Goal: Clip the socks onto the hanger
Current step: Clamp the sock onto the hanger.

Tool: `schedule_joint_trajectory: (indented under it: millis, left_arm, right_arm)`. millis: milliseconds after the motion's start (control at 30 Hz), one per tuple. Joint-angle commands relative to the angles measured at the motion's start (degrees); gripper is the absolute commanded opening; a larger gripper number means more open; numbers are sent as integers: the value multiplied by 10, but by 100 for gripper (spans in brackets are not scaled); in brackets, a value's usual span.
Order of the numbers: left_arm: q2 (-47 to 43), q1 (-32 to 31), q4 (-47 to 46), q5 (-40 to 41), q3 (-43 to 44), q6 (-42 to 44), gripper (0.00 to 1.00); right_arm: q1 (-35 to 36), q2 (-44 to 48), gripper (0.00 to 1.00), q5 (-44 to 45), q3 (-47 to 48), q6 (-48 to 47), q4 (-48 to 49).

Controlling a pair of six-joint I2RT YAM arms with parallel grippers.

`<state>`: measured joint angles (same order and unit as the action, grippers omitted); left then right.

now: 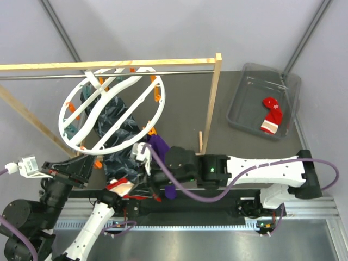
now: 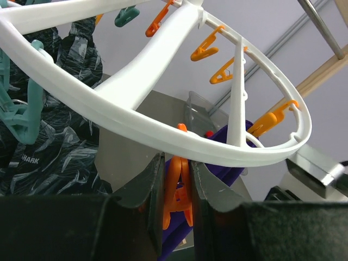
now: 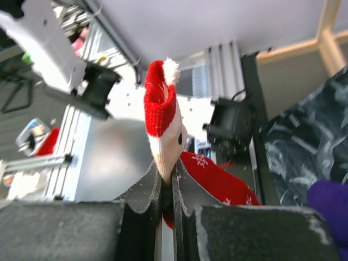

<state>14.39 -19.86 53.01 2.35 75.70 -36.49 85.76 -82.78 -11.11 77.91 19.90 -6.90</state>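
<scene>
Ops: Grip state, left side?

Bench: Left gripper [image 2: 178,167] is closed on an orange clip [image 2: 176,200]. The clip is pinched between both fingers, directly under the rim of the hanger [image 2: 136,128].

Ops: Right side?

Bench: Right gripper [image 3: 167,176] is clamped on the red Santa sock [image 3: 160,109]. Fingers are pressed together with the fabric caught between them, and the hat end is stuck up past the tips. In the top view it is held up high, near the table's front edge.

Ops: Other socks?

Bench: Purple sock [image 1: 159,145] is seen just beside the ring's near rim. Whether it is clipped cannot be told from this angle. A second red sock [image 1: 271,114] is lying in the clear bin [image 1: 244,106], well apart on the right.

Ops: Hanger position?

Bench: Tilted, with its top edge up at the metal rail [image 1: 43,76] of the wooden rack [image 1: 212,103]. Dark patterned fabric [image 2: 70,147] is draped below it.
</scene>
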Motion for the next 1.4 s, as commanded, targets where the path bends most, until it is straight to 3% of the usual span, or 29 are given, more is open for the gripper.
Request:
schedule_joint_trajectory:
  millis: [0,100,233,500,900,1133,1367]
  left_arm:
    - [22,3,44,20,17,-20,0]
    - [31,3,70,47,25,-37,0]
    - [42,4,92,65,31,-58,0]
    - [57,4,145,135,46,-107,0]
    - [68,4,148,129,48,-120,0]
    - [66,4,132,107,39,-119,0]
    - [63,4,126,94,36,-117,0]
  right_arm:
    - [39,-20,0,189,82,-50,-12]
    - [41,-27,0,289,81,-51,-1]
    - [41,-46,0,355,86,-84,3]
    - [42,-91,0,408,97,-133,64]
    - [92,-87,0,479,44,-224,221]
    - [142,-88,0,596,-3,-266,302]
    - [158,-84,0,651,-42,-261,351]
